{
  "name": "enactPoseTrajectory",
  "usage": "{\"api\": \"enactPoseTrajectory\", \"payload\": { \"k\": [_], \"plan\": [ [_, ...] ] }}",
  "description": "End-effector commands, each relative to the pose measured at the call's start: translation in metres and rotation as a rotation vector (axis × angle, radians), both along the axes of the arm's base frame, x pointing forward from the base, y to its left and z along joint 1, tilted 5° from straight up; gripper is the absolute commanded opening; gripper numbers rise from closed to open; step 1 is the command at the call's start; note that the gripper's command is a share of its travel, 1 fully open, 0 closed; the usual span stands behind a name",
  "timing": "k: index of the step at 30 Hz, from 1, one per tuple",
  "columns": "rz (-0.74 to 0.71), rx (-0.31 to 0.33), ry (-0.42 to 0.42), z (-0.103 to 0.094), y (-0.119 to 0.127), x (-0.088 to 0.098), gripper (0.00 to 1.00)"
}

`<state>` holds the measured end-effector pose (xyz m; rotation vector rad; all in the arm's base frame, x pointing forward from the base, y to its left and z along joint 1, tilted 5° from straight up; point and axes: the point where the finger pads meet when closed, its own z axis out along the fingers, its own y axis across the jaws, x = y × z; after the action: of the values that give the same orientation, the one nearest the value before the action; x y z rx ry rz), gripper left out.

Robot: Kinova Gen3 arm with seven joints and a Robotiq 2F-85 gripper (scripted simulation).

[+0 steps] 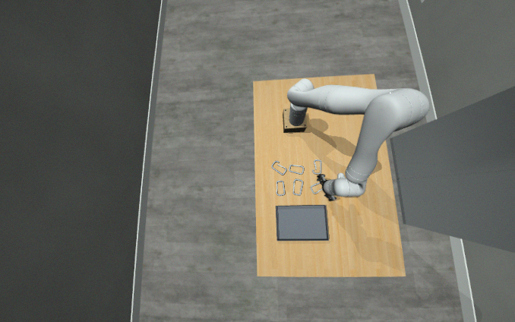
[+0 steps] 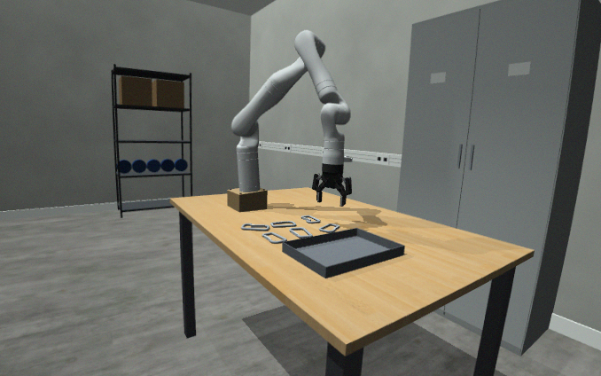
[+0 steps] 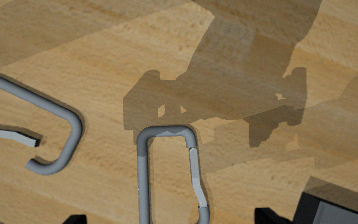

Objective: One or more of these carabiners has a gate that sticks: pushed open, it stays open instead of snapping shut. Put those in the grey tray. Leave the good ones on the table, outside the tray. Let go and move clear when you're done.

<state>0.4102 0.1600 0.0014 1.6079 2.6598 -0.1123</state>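
Note:
My gripper (image 1: 327, 187) (image 2: 331, 202) (image 3: 171, 218) is open and empty, above the table near the front right carabiner (image 3: 143, 180), whose gate lies closed along its side. The back right carabiner (image 1: 321, 167) (image 3: 42, 103) lies on the table with its gate standing inward, open. The back left carabiner (image 1: 276, 171) also seems to have its gate inward, but is small in view. The back middle (image 1: 297, 165), front left (image 1: 276, 188) and front middle (image 1: 302, 187) carabiners look closed. The grey tray (image 1: 276, 224) (image 2: 306, 262) holds nothing.
The wooden table (image 1: 292, 258) (image 2: 399, 288) carries the arm's base block (image 2: 246, 200) behind the carabiners. The tray's raised walls stand just in front of the front row. A tall grey cabinet (image 2: 448, 111) stands beyond the table's right side.

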Motion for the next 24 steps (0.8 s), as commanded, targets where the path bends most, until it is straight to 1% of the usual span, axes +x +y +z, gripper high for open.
{"api": "enactPoseTrajectory", "payload": {
  "k": [1, 13, 14, 24],
  "plan": [
    [-0.107, -0.001, -0.010, 0.004, -0.046, 0.016, 1.00],
    [-0.107, -0.001, -0.010, 0.004, -0.046, 0.016, 1.00],
    [-0.225, -0.002, -0.020, 0.008, -0.096, 0.026, 1.00],
    [-0.225, -0.002, -0.020, 0.008, -0.096, 0.026, 1.00]
  ]
}}
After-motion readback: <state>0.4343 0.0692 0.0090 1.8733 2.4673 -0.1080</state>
